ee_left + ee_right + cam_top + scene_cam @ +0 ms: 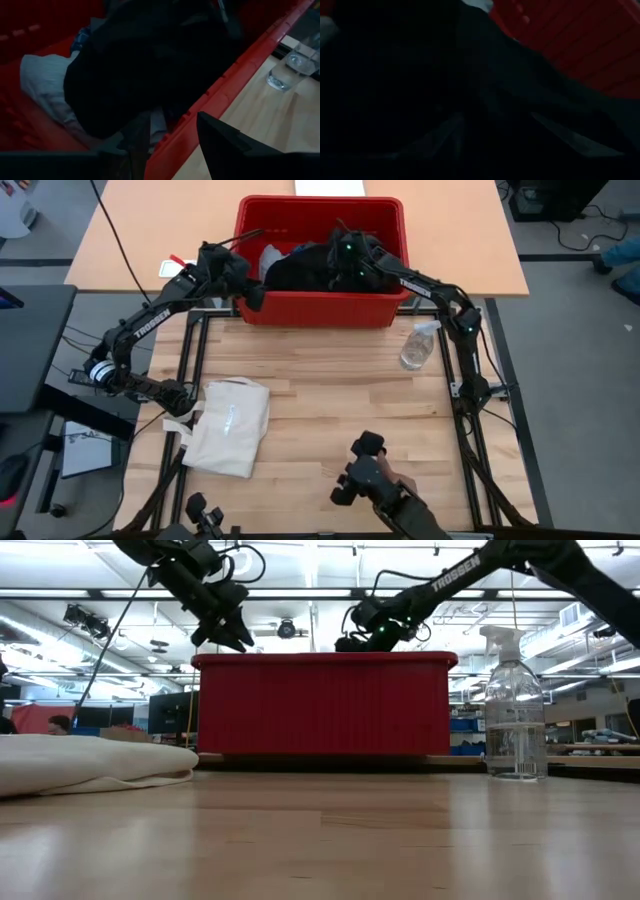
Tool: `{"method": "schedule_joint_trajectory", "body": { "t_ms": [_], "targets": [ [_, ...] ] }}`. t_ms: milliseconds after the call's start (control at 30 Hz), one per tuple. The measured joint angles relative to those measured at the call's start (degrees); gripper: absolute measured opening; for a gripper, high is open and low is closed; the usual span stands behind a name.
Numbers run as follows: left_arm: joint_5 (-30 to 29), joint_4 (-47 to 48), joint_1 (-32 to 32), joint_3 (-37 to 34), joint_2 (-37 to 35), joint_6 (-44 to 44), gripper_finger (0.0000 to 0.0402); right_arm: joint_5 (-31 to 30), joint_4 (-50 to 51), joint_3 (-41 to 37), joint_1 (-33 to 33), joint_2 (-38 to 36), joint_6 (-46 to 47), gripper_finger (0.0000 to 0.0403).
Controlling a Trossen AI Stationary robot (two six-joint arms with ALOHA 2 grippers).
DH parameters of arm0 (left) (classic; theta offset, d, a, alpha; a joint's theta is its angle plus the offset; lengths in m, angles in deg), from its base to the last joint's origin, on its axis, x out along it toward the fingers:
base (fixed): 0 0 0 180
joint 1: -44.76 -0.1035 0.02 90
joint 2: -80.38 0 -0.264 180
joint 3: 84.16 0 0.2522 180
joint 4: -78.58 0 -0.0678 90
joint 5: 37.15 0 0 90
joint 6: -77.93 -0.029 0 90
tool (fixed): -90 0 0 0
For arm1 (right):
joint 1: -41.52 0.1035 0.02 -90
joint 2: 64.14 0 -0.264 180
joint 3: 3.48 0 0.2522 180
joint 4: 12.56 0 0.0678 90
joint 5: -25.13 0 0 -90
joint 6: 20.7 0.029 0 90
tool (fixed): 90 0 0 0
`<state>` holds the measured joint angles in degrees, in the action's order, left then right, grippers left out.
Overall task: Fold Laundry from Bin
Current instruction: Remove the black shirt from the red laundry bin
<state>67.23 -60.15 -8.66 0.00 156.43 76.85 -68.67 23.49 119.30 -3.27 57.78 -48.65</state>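
Spanning the frame's middle, wooden table (pixel 330 395). Red bin (pixel 322 308) at upper centre, dark laundry (pixel 310 265) heaped inside with a light piece at its left. Cream tote bag (pixel 232 425) lower left. Spray bottle (pixel 418 346) right of centre. Left gripper (pixel 250 292) over bin's left front rim, fingers apart, empty. Right gripper (pixel 345 255) down among the dark cloth; grip cannot be told.

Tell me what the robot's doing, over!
Left gripper open, straddling the bin front rim. Right gripper down in the laundry, grip unclear. Nothing lifted yet. Spray bottle and tote bag on table, not blocking.
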Motion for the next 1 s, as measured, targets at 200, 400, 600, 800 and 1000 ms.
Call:
{"method": "schedule_joint_trajectory", "body": {
  "t_ms": [200,400,600,800,1000],
  "targets": [
    [-0.3,2.3,0.0,0.1,0.0,-0.1,0.0167,-2.8,-0.2,0.9,-0.9,2.1,2.3,0.0181],
    [-0.7,2.8,0.0,0.1,0.0,-0.1,0.0167,-1.2,-1.1,1.2,-2.3,2.8,4.7,0.0033],
    [-1.7,2.7,-0.2,0.1,0.0,-0.1,0.0167,-1.3,0.6,3.8,-2.6,2.2,8.6,0.0009],
    [-1.8,2.6,-0.4,0.2,-0.1,-0.2,0.0167,-0.9,3.7,12.6,-1.5,0.6,8.5,0.0004],
    [-1.7,3.0,-0.4,0.2,-0.9,-0.2,0.0167,-0.1,5.4,20.3,0.5,-3.5,8.7,0.0002]
  ]
}}
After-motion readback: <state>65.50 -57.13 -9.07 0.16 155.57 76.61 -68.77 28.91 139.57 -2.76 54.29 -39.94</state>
